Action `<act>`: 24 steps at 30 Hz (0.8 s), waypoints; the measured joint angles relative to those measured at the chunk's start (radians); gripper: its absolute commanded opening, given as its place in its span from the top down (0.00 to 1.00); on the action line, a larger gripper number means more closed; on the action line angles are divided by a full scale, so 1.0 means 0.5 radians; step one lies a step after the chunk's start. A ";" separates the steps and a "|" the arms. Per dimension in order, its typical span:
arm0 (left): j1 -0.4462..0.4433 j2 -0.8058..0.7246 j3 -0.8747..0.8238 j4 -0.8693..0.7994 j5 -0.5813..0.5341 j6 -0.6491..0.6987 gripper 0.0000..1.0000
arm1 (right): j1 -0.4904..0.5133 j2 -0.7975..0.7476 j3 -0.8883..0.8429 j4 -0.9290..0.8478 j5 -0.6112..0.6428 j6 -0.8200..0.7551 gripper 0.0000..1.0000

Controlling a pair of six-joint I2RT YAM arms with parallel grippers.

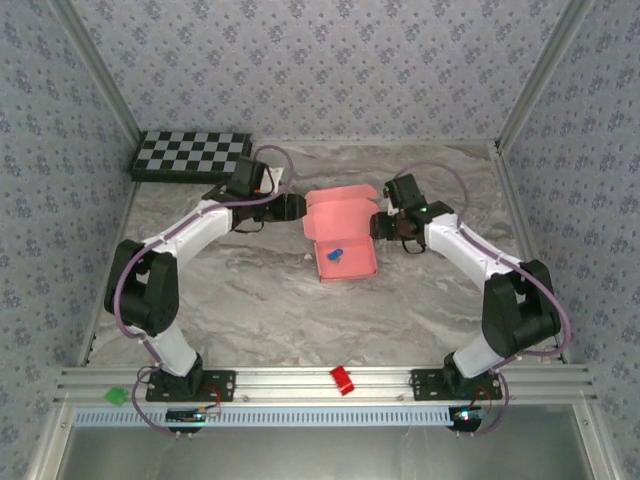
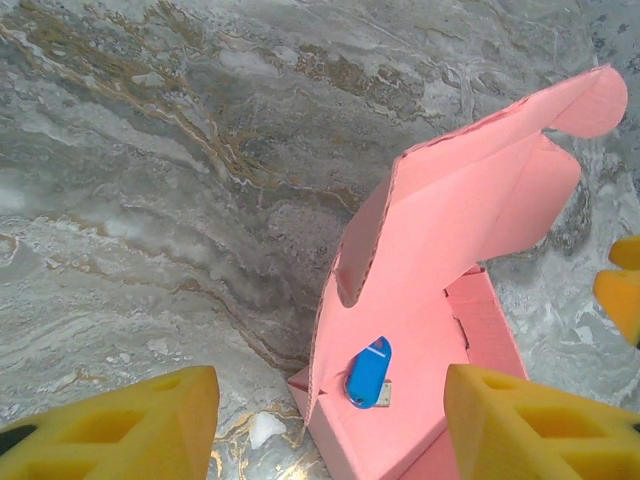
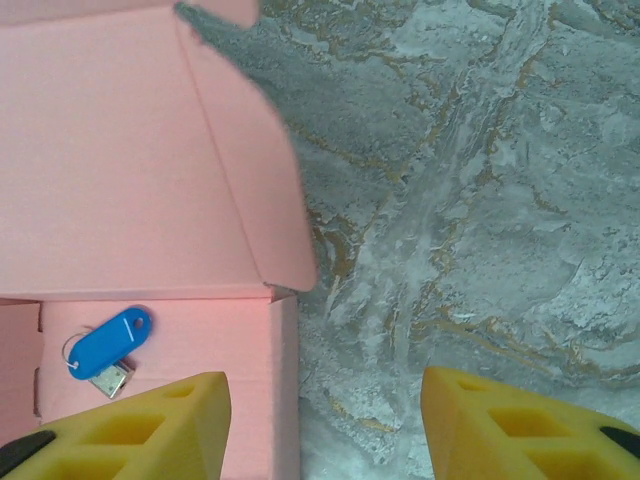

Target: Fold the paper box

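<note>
— Where is the paper box (image 1: 341,236)?

— About mid-worktop (image 1: 250,300), between the two arms and a little towards the far side. It is pink thin card, only partly formed. A shallow rectangular tray lies flat on the marbled surface with its low walls up, and the lid rises open from the tray's far edge.

— What do the lid's edges look like?

— In the left wrist view a side flap comes down from the lid with a curved notch cut into its edge, and the lid's far corner ends in a rounded tab. In the right wrist view the opposite side flap splays outward along a crease, over bare worktop.

— Is anything inside?

— A blue key tag (image 2: 368,372) with a small metal ring lies on the tray floor, towards the left side.

— And the left tool (image 1: 290,208)?

— It is spread wide and holds nothing. It sits just beside the lid's left edge, and its yellow fingers (image 2: 120,425) stand either side of the tray's end. I cannot tell whether it touches the card.

— The right tool (image 1: 380,222)?

— Also wide apart and empty, just beside the box's right side. One of its yellow fingers (image 3: 130,425) is over the tray and the other is over bare worktop, with the tray's right wall between them.

— What else is there?

— A checkerboard (image 1: 190,155) lies at the far left, and a small red block (image 1: 342,380) sits on the metal rail (image 1: 270,380) at the near edge. Both are well apart from the box.
</note>
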 measured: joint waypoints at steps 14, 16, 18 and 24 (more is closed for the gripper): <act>-0.030 0.334 0.507 -0.490 0.029 0.004 0.43 | -0.266 0.455 0.719 -0.362 -0.517 -0.472 0.54; -0.040 0.372 0.534 -0.523 0.033 0.004 0.43 | -0.282 0.517 0.774 -0.394 -0.561 -0.513 0.54; -0.041 0.405 0.567 -0.546 0.039 0.004 0.44 | -0.291 0.562 0.803 -0.419 -0.599 -0.552 0.54; -0.043 0.485 0.632 -0.558 0.089 0.002 0.52 | -0.294 0.660 0.911 -0.497 -0.673 -0.641 0.54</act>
